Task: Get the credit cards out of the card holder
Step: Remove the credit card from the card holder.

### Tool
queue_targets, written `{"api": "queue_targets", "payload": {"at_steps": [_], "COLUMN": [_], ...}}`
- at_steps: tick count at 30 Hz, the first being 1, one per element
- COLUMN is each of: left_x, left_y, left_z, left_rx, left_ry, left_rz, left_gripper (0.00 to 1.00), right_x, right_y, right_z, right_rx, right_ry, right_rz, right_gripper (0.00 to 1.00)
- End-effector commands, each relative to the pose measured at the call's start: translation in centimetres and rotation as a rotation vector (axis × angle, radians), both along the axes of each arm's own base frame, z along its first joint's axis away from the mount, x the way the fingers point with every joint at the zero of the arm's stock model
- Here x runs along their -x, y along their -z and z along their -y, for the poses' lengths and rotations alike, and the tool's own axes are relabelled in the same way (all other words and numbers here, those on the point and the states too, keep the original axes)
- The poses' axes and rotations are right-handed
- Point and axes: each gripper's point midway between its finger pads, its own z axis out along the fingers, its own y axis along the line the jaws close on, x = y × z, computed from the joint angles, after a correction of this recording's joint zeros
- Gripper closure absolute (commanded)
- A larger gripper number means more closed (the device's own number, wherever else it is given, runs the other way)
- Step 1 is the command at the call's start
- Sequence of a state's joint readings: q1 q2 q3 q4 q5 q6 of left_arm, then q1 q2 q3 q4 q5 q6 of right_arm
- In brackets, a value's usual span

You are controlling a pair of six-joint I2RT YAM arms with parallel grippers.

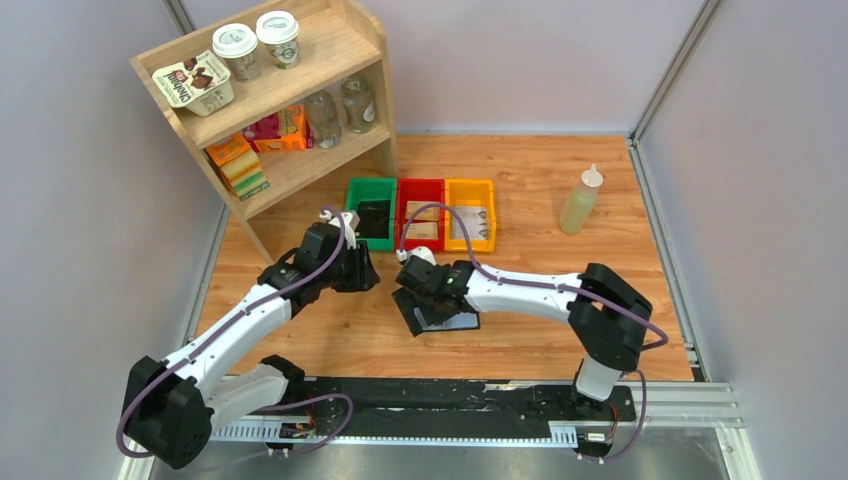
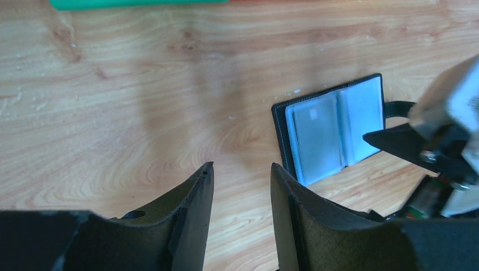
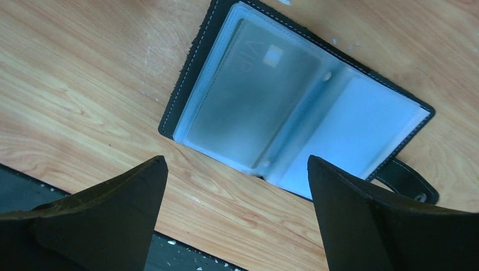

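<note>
Both pairs of jaws stand apart, empty. Right gripper spreads wide just above the open card holder lying on the wooden table, a credit card in its clear sleeve. Left gripper gapes narrower beside it. Grey walls surround.

I see the black card holder lying open and flat on the wooden table, its snap tab at 4 o'clock in the right wrist view, a grey VIP credit card in its left clear sleeve, and another dark card flat in the green bin at 11 o'clock overhead.
</note>
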State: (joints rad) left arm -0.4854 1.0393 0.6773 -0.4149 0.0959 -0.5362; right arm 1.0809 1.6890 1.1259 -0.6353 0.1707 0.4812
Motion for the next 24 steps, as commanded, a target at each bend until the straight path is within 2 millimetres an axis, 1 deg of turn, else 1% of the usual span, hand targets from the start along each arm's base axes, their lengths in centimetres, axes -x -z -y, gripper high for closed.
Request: {"api": "queue_targets", "payload": {"at_steps": [1, 4, 7, 10, 15, 16, 18, 21, 24], "left_x": [1.0, 1.5, 1.6, 1.4, 1.4, 1.3, 1.5, 1.5, 1.4], "left_y": [-0.5, 0.2, 0.2, 0.1, 0.1, 0.1, 0.2, 0.2, 0.2], "left_z": [0.6, 0.7, 1.1, 1.4, 2.2, 2.3, 2.8, 3.5, 4.3], "left_rx": [0.052, 0.062, 0.08, 0.089, 0.112, 0.116, 0.132, 0.149, 0.167], "left_ry": [0.016, 0.021, 0.034, 0.048, 0.078, 0.08, 0.099, 0.121, 0.14], "left_rz": [-0.013, -0.037, -0.04, -0.039, -0.052, -0.05, -0.06, -0.063, -0.071], "left_gripper": [0.5, 0.5, 0.5, 0.5, 0.5, 0.5, 0.5, 0.5, 0.5], "right_x": [-1.1, -1.1, -1.0, -1.0, -0.9, -1.0, -1.1, -1.2, -1.1], "right_y": [0.4, 1.2, 2.2, 2.9, 3.2, 3.3, 2.9, 2.9, 2.9], "right_z": [-0.6, -0.7, -0.6, -0.3, -0.4, 0.0, -0.2, 0.2, 0.5], "right_rx": [0.053, 0.064, 0.085, 0.106, 0.08, 0.071, 0.019, -0.043, -0.098], "right_ry": [0.06, 0.073, 0.088, 0.107, 0.114, 0.122, 0.124, 0.139, 0.145], "right_rz": [0.04, 0.026, 0.012, 0.005, -0.016, -0.03, -0.04, -0.071, -0.108], "right_gripper": [0.02, 0.04, 0.05, 0.09, 0.17, 0.2, 0.24, 0.3, 0.33]}}
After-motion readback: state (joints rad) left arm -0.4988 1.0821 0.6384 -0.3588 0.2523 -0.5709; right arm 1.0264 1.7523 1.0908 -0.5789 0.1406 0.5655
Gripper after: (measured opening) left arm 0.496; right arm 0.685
